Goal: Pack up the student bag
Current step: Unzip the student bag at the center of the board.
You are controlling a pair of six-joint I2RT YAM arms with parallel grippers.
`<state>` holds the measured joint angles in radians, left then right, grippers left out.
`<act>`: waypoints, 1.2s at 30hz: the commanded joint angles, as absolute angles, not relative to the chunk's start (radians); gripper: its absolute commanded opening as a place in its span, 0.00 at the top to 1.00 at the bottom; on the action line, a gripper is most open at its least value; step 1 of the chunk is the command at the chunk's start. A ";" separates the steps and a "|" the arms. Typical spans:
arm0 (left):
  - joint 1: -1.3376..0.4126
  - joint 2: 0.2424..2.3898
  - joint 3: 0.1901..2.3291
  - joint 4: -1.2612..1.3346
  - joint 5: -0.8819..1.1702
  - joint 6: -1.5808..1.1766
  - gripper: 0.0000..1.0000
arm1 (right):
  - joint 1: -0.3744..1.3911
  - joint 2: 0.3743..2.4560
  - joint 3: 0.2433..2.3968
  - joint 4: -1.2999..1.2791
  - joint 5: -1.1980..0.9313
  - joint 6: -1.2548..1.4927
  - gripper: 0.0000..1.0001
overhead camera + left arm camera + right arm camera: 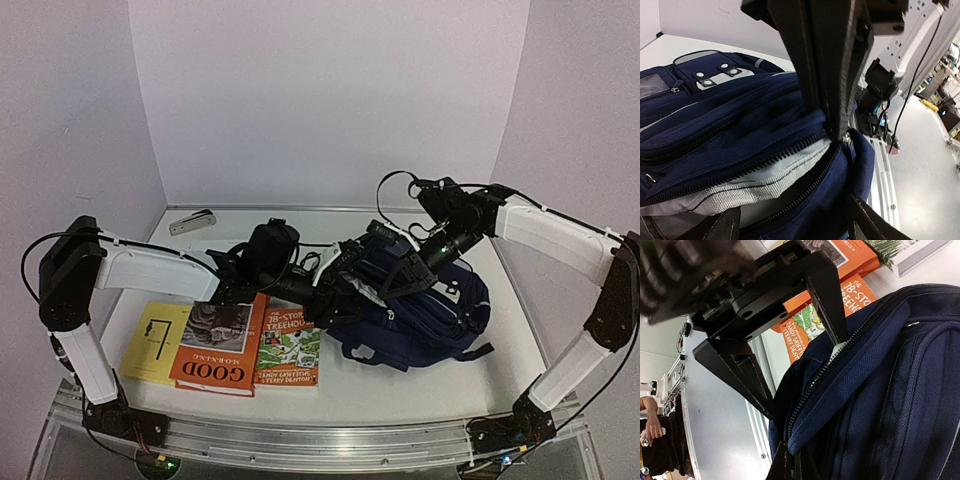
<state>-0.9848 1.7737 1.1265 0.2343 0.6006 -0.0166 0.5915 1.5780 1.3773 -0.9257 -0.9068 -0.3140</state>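
Pinching the zip lip of the student bag (pixel 432 312), right gripper (pixel 785 466) props its mouth leftward toward the books (pixel 243 347), nearest the left gripper (pixel 805 376), whose jaws are spread and empty.

Left hand (pixel 806 378) wide, right hand (pixel 786 466) closed.

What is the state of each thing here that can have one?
student bag: lying down, zip open
left gripper: jaws open at the bag's opening
right gripper: jaws shut on the bag's zip edge
orange book: closed
Treehouse book: closed
yellow book: closed
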 commanded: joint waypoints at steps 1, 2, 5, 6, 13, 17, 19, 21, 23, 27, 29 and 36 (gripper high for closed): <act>-1.014 1.761 1.131 0.248 0.584 0.150 0.29 | 0.595 1.524 1.379 -0.916 -1.015 -0.339 1.00; -1.023 1.766 1.143 0.216 0.571 0.184 0.30 | 0.595 1.523 1.379 -0.917 -1.017 -0.340 1.00; -1.056 1.793 1.185 0.126 0.542 0.270 0.33 | 0.594 1.523 1.377 -0.921 -1.026 -0.343 1.00; -1.065 1.802 1.197 0.104 0.536 0.292 0.34 | 0.595 1.524 1.376 -0.922 -1.028 -0.343 1.00; -1.100 1.838 1.235 0.050 0.523 0.344 0.67 | 0.594 1.531 1.384 -0.927 -1.026 -0.342 1.00; -1.110 1.833 1.245 0.040 0.537 0.336 0.83 | 0.592 1.536 1.416 -0.943 -0.989 -0.343 1.00; -1.115 1.833 1.257 0.025 0.545 0.321 0.88 | 0.588 1.538 1.440 -0.948 -0.966 -0.342 0.99; -1.118 1.826 1.264 0.038 0.544 0.284 0.95 | 0.583 1.539 1.459 -0.946 -0.927 -0.335 0.92; -1.117 1.817 1.263 0.092 0.502 0.201 1.00 | 0.576 1.541 1.480 -0.945 -0.875 -0.319 0.73; -1.100 1.829 1.314 0.148 0.465 0.046 1.00 | 0.531 1.521 1.509 -0.947 -0.828 -0.282 0.54; -1.091 1.850 1.354 0.165 0.463 -0.001 1.00 | 0.501 1.493 1.513 -0.947 -0.813 -0.270 0.53; -1.043 1.925 1.451 0.222 0.432 -0.139 1.00 | 0.463 1.308 1.438 -0.960 -0.770 -0.260 0.57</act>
